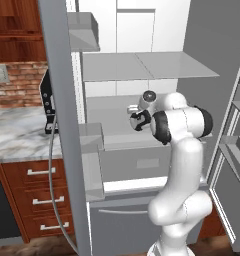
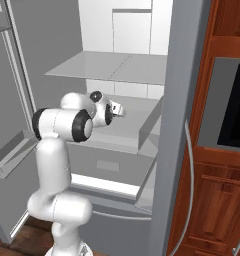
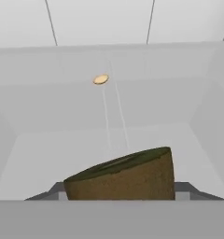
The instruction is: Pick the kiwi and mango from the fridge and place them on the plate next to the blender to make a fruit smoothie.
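A: Where is the kiwi?

B: Between the tips of the gripper, low inside the fridge, above its middle shelf. The jaws look clamped on its brown sides, half closed because the fruit keeps them apart.

A: And the small orange thing farther back?

B: Too small to name; possibly the mango. The arm reaches in level, likely so it can draw straight out.
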### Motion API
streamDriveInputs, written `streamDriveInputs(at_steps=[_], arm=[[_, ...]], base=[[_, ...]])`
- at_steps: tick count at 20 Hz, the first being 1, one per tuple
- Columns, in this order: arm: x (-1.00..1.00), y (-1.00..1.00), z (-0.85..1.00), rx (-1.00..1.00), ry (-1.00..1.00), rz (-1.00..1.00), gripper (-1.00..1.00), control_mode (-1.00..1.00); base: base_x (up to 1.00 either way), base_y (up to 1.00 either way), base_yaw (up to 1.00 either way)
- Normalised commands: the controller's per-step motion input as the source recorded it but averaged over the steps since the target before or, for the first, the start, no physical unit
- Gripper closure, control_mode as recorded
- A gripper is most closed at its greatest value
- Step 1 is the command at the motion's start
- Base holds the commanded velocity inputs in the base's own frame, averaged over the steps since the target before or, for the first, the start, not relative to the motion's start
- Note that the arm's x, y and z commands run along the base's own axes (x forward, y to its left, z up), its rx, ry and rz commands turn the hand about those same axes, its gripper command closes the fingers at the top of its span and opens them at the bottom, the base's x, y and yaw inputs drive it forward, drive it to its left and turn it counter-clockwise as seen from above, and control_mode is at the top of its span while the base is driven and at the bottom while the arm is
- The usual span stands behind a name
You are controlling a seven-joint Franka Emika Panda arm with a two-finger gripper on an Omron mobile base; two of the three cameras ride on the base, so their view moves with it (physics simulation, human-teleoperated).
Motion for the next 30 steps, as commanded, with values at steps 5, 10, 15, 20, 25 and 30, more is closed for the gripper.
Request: streamDriveInputs(at_steps=[5,10,15,20,25,30], arm=[[-1.0,0.38,1.0,0.0,0.01,0.0,1.0,-1.0],[-1.0,0.36,1.0,0.01,0.07,-0.01,1.0,-1.0],[-1.0,0.27,1.0,0.08,0.15,-0.04,1.0,-1.0],[-1.0,0.21,0.97,0.12,0.18,-0.02,1.0,-1.0],[-1.0,0.11,0.4,0.06,0.04,-0.01,1.0,-1.0],[-0.93,0.12,0.0,-0.03,-0.13,0.0,1.0,-1.0]], base=[[0.0,0.0,0.0],[0.0,0.0,0.0],[0.0,0.0,0.0],[0.0,0.0,0.0],[0.0,0.0,0.0],[0.0,0.0,0.0]])
